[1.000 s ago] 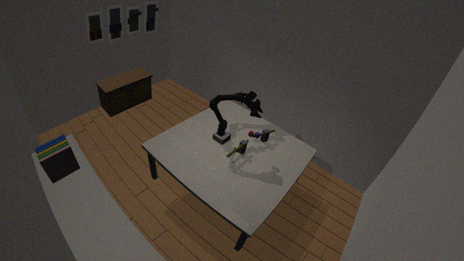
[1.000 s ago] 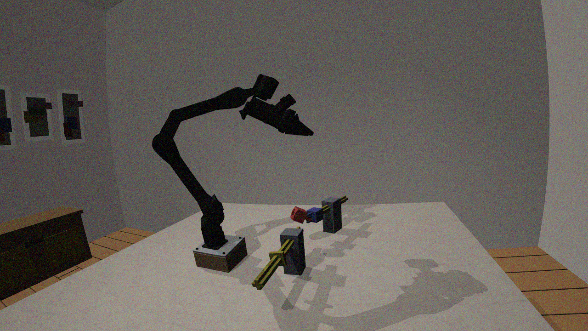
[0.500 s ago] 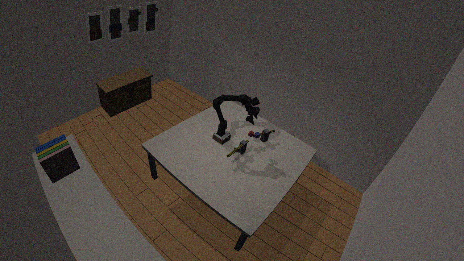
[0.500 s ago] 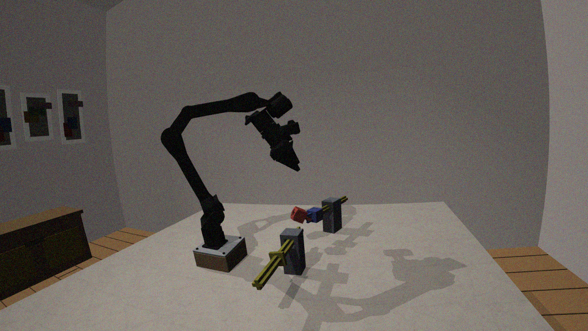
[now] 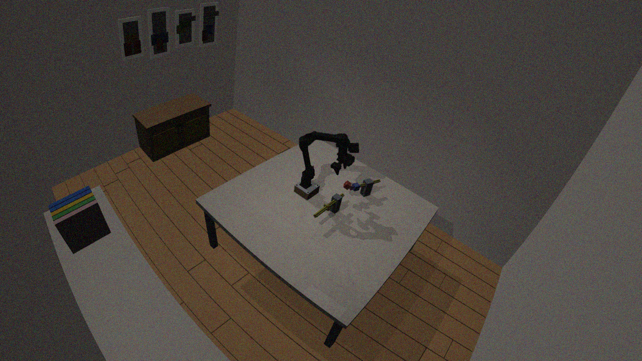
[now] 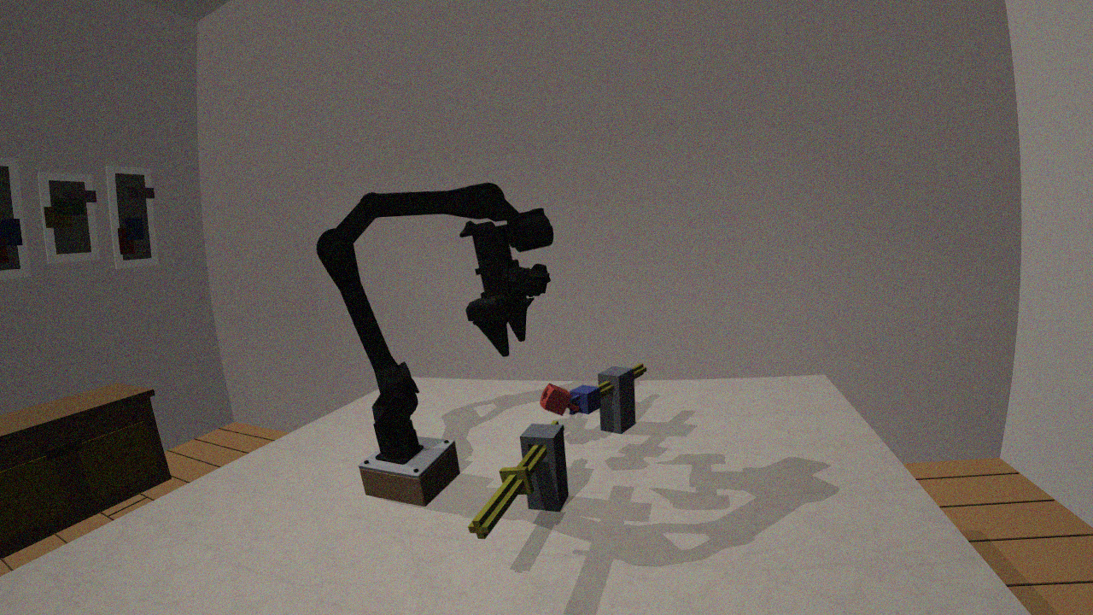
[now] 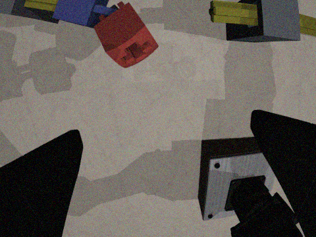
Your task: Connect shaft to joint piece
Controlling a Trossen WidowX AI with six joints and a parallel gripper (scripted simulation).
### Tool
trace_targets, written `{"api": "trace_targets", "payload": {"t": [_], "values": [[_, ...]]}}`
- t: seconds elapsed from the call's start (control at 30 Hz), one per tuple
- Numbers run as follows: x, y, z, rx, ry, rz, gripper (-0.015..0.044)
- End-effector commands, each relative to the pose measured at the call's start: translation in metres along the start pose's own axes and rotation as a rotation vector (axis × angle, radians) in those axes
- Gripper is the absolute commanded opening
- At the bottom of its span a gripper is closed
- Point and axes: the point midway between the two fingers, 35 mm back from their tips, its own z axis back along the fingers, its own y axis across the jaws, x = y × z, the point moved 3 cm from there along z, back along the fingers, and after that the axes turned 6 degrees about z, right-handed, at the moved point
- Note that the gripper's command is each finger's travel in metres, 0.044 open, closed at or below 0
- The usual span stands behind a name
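Observation:
The red joint piece [image 5: 347,184] [image 6: 554,398] [image 7: 123,29] hangs on the blue piece [image 5: 355,186] [image 6: 584,399] [image 7: 74,11] at the end of the first yellow shaft [image 5: 376,180] [image 6: 639,370]. A grey block [image 5: 366,187] [image 6: 617,401] bears that shaft. In the wrist view its opening faces down and right, not along the second shaft. The second yellow shaft [image 5: 322,210] [image 6: 496,506] [image 7: 235,13] sits in the other block [image 6: 544,470] [image 7: 281,20], its tip apart from the joint piece. My gripper [image 5: 341,170] [image 6: 513,347] [image 7: 168,129] is open and empty, above the joint piece's height.
The arm's base [image 5: 306,190] [image 6: 408,470] [image 7: 210,184] stands on the white table [image 5: 269,215] [image 6: 306,535], left of the blocks in the top and exterior views. A crosspiece [image 6: 517,477] sticks out from the second shaft beside its block.

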Motion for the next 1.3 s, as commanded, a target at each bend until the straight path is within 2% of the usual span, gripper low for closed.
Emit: {"api": "trace_targets", "payload": {"t": [0.0, 0.27, 0.9, 1.13, 1.27], "values": [[-0.014, -0.003, -0.005, -0.037, 0.106, -0.058, 0.0440], [-0.014, -0.003, -0.006, -0.040, 0.117, -0.044, 0.0440], [-0.002, -0.001, -0.026, -0.017, 0.313, 0.440, 0.0440], [-0.002, -0.001, -0.027, -0.015, 0.319, 0.456, 0.0440], [-0.002, 0.000, -0.041, -0.019, 0.321, 0.458, 0.0440]]}}
